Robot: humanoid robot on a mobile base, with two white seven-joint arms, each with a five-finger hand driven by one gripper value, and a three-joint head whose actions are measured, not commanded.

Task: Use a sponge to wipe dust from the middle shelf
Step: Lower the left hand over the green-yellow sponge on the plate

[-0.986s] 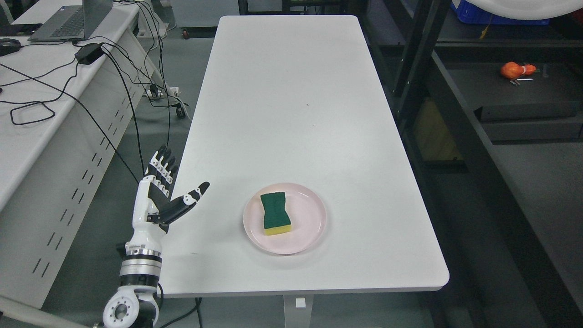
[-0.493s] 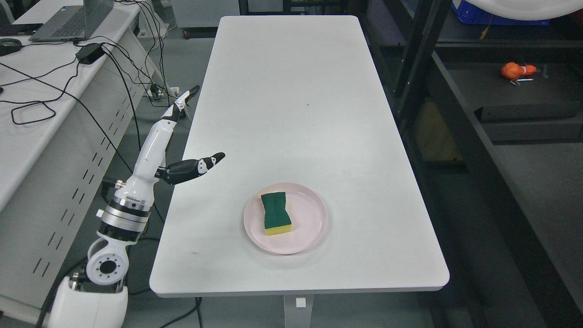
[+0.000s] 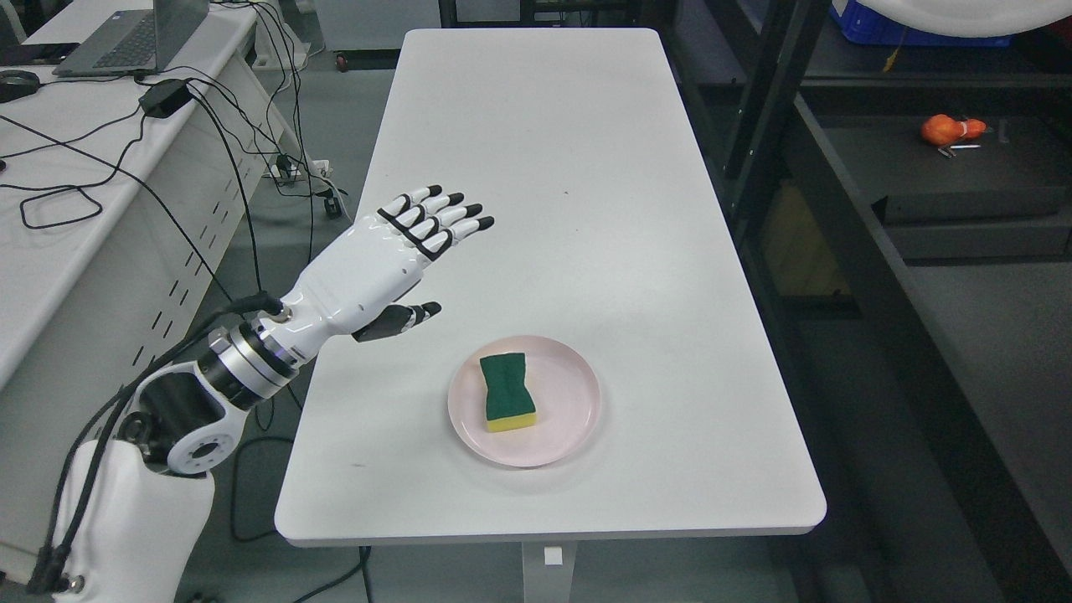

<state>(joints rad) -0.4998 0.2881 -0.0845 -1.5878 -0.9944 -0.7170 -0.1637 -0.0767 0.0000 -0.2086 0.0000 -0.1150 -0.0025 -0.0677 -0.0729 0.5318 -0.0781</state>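
Observation:
A green-topped, yellow-bottomed sponge lies on a pink plate near the front of the white table. My left hand is open, palm down, fingers stretched out flat, held above the table's left side, up and to the left of the plate, and apart from the sponge. Its thumb points right and slightly up. The dark shelf unit stands to the right of the table. My right arm does not show.
A desk with a laptop, a power brick and black cables stands at the left. An orange object lies on the dark shelf at the right. A blue crate sits at the top right.
My left arm has risen and swung right over the table's left edge. The hand has turned from edge-on to palm down with fingers extended. The sponge and plate have not moved.

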